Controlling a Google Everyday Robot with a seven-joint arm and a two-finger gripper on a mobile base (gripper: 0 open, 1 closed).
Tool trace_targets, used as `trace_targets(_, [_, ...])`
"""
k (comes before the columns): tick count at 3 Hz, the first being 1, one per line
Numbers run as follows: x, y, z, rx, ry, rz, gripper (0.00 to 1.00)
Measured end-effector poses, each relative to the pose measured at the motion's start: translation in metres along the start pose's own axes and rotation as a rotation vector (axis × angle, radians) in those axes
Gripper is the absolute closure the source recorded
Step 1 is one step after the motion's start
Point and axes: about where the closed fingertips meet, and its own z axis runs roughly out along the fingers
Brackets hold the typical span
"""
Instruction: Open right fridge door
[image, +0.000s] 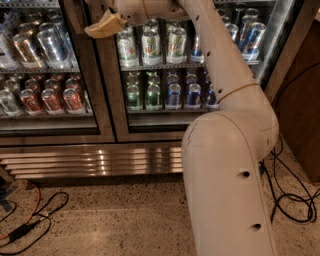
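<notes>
The right fridge door (112, 95) is a tall glass pane in a dark frame, with green, white and blue cans behind it. It looks flush with the left door (88, 95), which fronts red and silver cans. My gripper (103, 26), tan at the tip, is high up at the seam between the two doors, against the right door's left edge. My white arm (225, 150) reaches up across the right door and hides part of its glass.
A steel grille (90, 162) runs under the doors. Black and orange cables (30, 220) lie on the speckled floor at the left, and black cables (292, 195) at the right. A brown wooden panel (302, 110) stands to the right of the cooler.
</notes>
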Motion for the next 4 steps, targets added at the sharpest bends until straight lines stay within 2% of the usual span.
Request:
trace_targets(1, [-0.0004, -0.0001, -0.0005, -0.002, -0.001, -0.002, 0.53])
trace_targets(3, [-0.0004, 0.0, -0.0004, -0.002, -0.001, -0.002, 0.98])
trace_targets(4, [-0.0003, -0.0003, -0.0005, -0.002, -0.001, -0.002, 1.0])
